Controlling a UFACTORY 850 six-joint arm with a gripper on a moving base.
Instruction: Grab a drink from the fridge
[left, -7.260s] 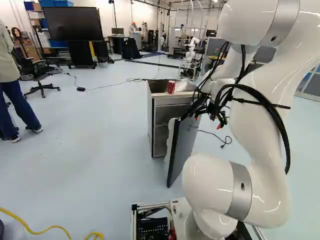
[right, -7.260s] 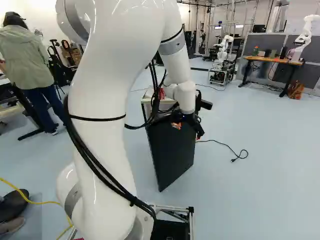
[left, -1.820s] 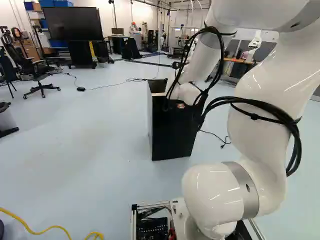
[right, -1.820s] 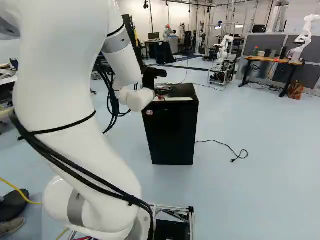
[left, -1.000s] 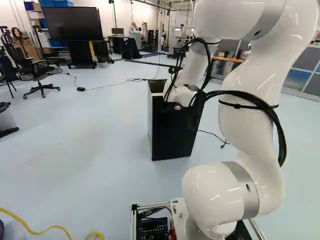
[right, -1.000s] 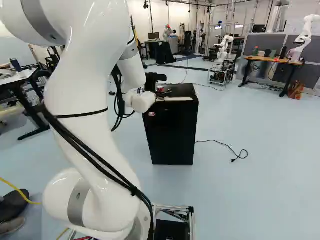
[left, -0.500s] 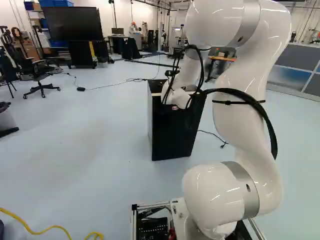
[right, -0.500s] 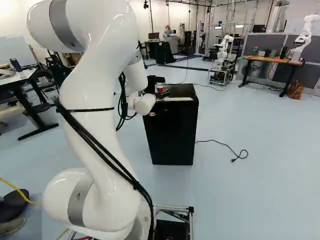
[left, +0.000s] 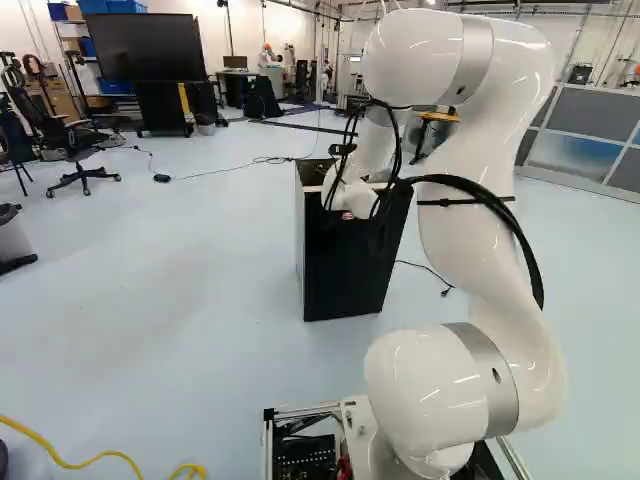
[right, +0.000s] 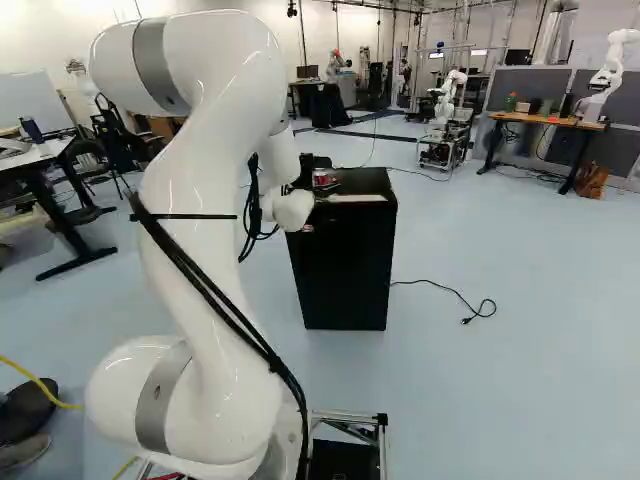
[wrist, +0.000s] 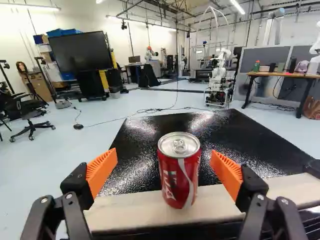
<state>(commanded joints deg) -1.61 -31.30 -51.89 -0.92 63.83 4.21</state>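
Upper middle of the right base view: one red soda can (wrist: 179, 172), stands upright on the black mini fridge (right: 345, 265). Gripper (wrist: 165, 168): wide open, empty, astride the can; best centred on it before closing gently.

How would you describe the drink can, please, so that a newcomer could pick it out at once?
Find the black, boxy fridge beyond the white arm. Along its top's near edge runs a pale strip. On that, within the open gripper, stands the drink can, red with a silver lid, bright against the black top.
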